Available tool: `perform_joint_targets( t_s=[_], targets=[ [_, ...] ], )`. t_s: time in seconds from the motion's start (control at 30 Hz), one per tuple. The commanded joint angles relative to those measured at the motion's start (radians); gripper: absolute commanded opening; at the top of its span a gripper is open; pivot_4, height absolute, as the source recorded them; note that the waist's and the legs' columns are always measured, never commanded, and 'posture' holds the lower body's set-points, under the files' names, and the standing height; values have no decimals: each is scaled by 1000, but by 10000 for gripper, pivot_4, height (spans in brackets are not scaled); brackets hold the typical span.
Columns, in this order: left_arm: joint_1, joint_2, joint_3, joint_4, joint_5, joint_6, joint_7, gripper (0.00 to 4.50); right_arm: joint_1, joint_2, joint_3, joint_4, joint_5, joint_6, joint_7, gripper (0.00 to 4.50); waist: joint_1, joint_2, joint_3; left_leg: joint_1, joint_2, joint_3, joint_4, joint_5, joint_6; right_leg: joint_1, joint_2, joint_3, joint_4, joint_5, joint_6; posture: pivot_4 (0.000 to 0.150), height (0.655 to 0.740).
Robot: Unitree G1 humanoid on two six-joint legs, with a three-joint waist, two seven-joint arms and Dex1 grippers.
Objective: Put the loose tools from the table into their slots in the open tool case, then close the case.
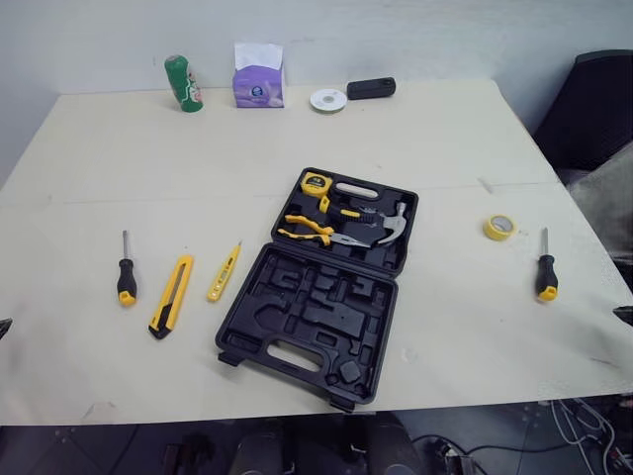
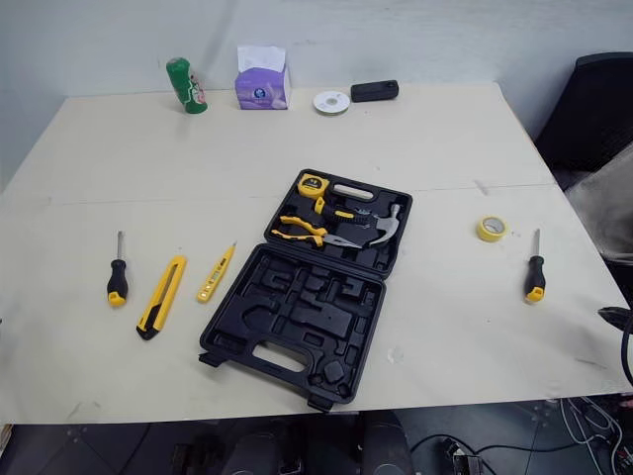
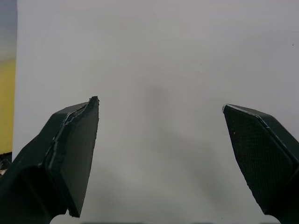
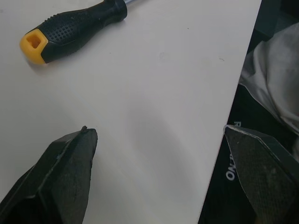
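Black plastic tool case lies open mid-table in the head view. Its far half holds the tape measure, pliers and hammer, and the near half is all bare slots. Loose stuff on the robot's left: left-side screwdriver, utility knife and tester pen. On the right: a yellow tape roll and the right-side screwdriver, well apart from the case and near the table edge. Its long axis runs roughly near-to-far, w/ the black-and-yellow handle toward us and the steel shaft pointing away. Left wrist view: left gripper is spread wide over bare tabletop w/ nothing between the pads. Right wrist view: right gripper is also wide open and empty. The ribbed black handle w/ yellow butt lies just ahead of it, not yet between the fingers. We reckon the right arm is way closer, so that screwdriver is prob the first pick. It needs a short reach fwd, closing across the handle.
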Motion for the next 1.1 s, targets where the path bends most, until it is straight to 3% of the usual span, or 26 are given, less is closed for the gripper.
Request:
perform_joint_targets(
  t_s=[0.03, 0.37, 0.53, 0.67, 0.87, 0.97, 1.1],
  targets=[
    [-15, 25, -6, -6, -11, -12, -12, 44740, -1, -17, -42, -46, 27, 17, -14, 45000, 0, 0, 0, 0, 0, 0, 0, 0, 0, 0, 0, 0, 0, 0, 0, 1500, 7278],
    [-52, 18, -37, -36, -28, 23, -31, 44740, 52, 34, -70, -178, 44, 47, -83, 45000, 1, 0, 0, 0, 0, 1, 0, 0, 0, 0, 0, 0, 1, 0, 0, 1500, 7278],
    [-114, -8, -95, -182, -64, 130, -47, 44740, 95, 79, -102, -387, 105, 138, -104, 45000, 3, 0, 0, 1, -1, 1, 1, 1, 1, 0, -1, 0, 3, 0, 0, 1500, 7278],
    [-166, -49, -176, -365, -93, 213, -60, 44740, 134, 125, -111, -592, 143, 237, -142, 45000, 6, -1, -1, 0, -1, 0, 3, 1, 1, 0, -1, 0, 6, 0, 0, 1500, 7278],
    [-429, -159, -468, -517, -38, 309, -48, 44740, 154, 242, -38, -886, 158, 350, -257, 45000, 26, -2, -1, -2, -1, 0, 9, 4, 6, 1, 0, 0, 11, 1, 1, 1500, 7278],
    [-585, -240, -574, -493, -12, 338, -37, 35875, 169, 298, 5, -1017, 169, 420, -310, 35806, 31, -3, -2, -3, -1, 0, 12, 4, 7, 1, 2, 0, 12, 1, 1, 1500, 7278],
    [-743, -348, -707, -415, 68, 331, -19, 17959, 173, 361, 97, -1126, 152, 474, -362, 15909, 34, -3, -2, -4, -1, 1, 12, 5, 9, 1, 6, 1, 12, 1, 2, 1500, 7278]
  ],
)
